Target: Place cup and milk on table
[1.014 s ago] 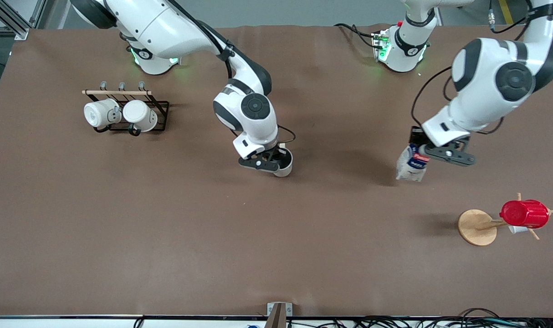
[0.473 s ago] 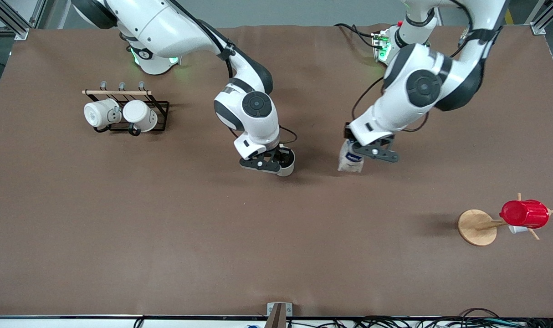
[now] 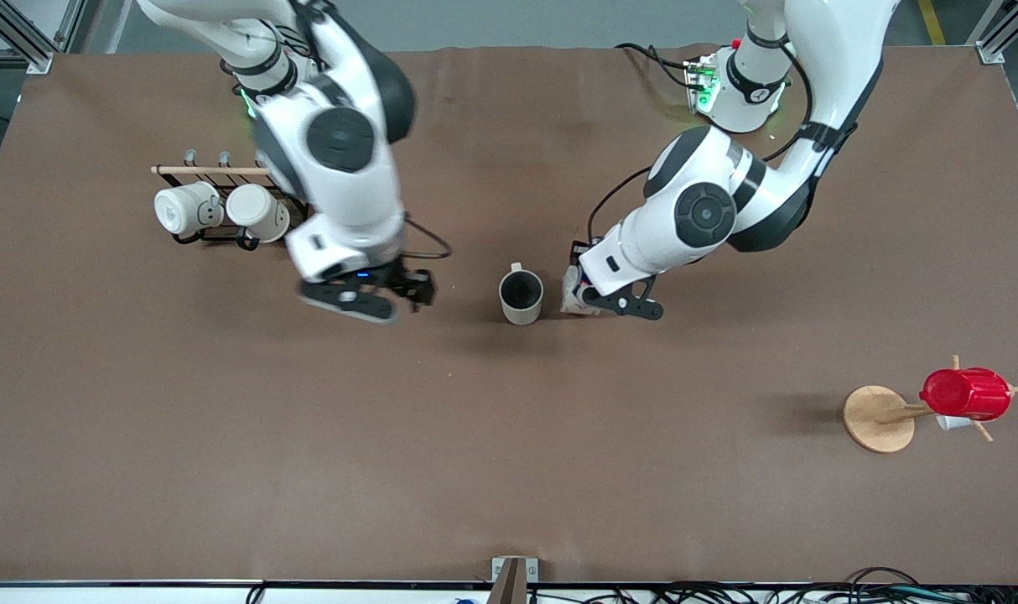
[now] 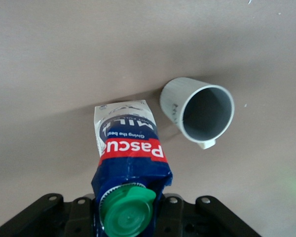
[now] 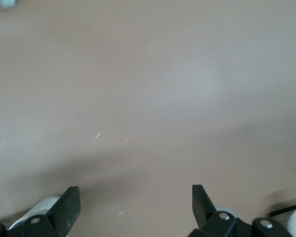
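Observation:
The cup (image 3: 521, 296), off-white with a dark inside, stands upright on the brown table (image 3: 509, 436) near its middle, free of both grippers. The milk (image 3: 578, 295), a white and blue carton with a green cap, is right beside the cup toward the left arm's end. My left gripper (image 3: 610, 300) is shut on the milk; the left wrist view shows the milk (image 4: 129, 163) tilted with the cup (image 4: 199, 113) next to it. My right gripper (image 3: 366, 295) is open and empty, over bare table between the cup and the mug rack. Its fingertips (image 5: 69, 205) stand wide apart.
A black wire rack (image 3: 232, 205) with two whiter mugs stands toward the right arm's end. A wooden stand (image 3: 878, 418) with a red ribbed cup (image 3: 966, 393) sits toward the left arm's end, nearer the camera.
My right gripper let go of the cup and moved away toward the rack. My left gripper carried the milk toward the middle, up beside the cup.

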